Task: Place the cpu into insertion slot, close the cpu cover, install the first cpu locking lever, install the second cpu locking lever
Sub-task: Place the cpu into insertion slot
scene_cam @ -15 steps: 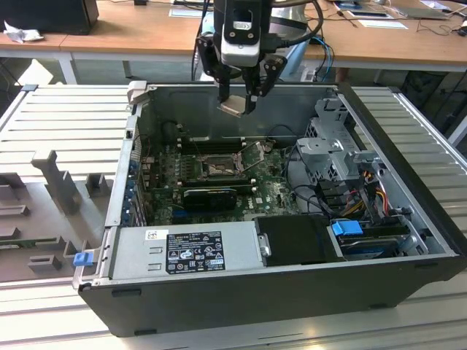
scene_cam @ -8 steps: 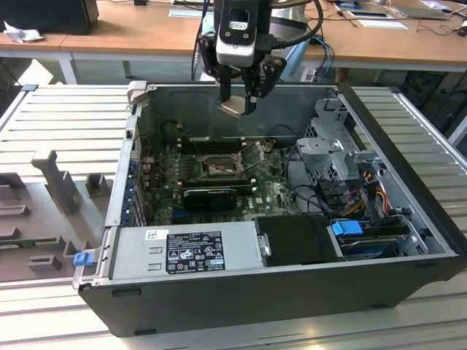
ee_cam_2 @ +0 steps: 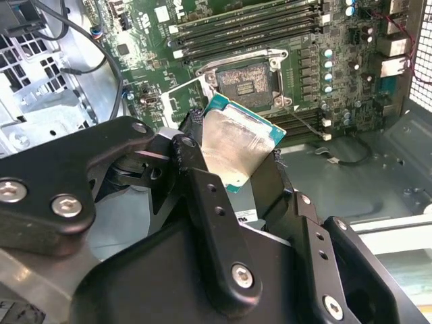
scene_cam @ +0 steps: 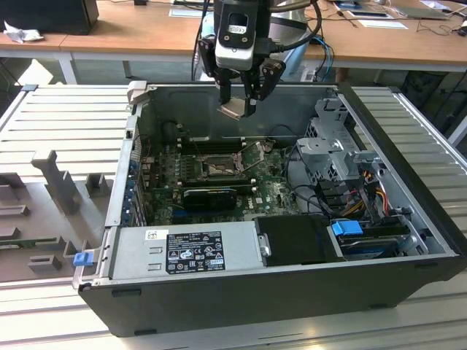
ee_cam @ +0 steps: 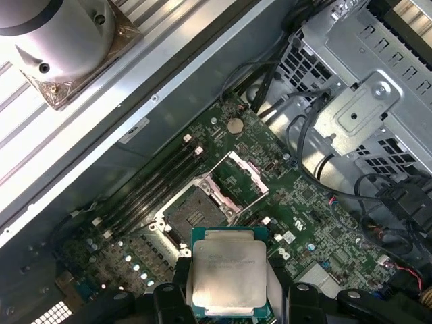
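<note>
One claw (scene_cam: 238, 102) clenched on square silvery cpu (ee_cam: 228, 277) | above silver-framed insertion slot (ee_cam: 192, 214) | cpu cover (ee_cam: 239, 181) raised

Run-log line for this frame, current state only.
end effector: shut on cpu | cpu: held aloft, not seated | insertion slot: empty | cpu cover: open

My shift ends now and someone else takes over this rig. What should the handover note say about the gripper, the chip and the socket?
Gripper: shut on the chip, held in the air above the open computer case, over the motherboard.
Socket: bare, nothing in it.
Cover: swung open beside the socket.
Done: the chip is in the grip, above the board.
Left: chip not seated, cover not closed; none of the four steps is finished.
</note>
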You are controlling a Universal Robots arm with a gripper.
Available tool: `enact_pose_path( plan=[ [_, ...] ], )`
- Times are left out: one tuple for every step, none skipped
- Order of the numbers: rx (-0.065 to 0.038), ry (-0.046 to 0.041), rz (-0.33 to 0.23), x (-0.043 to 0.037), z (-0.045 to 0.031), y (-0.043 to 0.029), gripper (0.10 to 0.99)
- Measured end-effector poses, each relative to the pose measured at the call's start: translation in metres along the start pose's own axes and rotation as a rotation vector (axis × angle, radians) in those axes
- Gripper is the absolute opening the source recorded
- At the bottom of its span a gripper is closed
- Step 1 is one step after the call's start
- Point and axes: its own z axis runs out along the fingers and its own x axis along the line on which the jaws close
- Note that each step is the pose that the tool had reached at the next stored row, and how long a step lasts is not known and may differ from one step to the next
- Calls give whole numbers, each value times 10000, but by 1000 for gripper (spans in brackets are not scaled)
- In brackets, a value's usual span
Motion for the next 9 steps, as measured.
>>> enact_pose_path(
  plan=[
    [0, -1, 4, 0, 5, 0, 525],
    [0, -3, 32, 0, 8, -1, 525],
    [0, -9, 104, 0, 10, -1, 525],
    [-2, -16, 191, 0, 13, -1, 525],
    [-3, -26, 325, 0, 17, -1, 525],
    [-5, -40, 502, 0, 21, -2, 525],
    [-7, -50, 627, 0, 23, -2, 525],
    [-8, -56, 713, 0, 26, -2, 525],
    [-8, -62, 773, 0, 28, -2, 525]
  ],
)
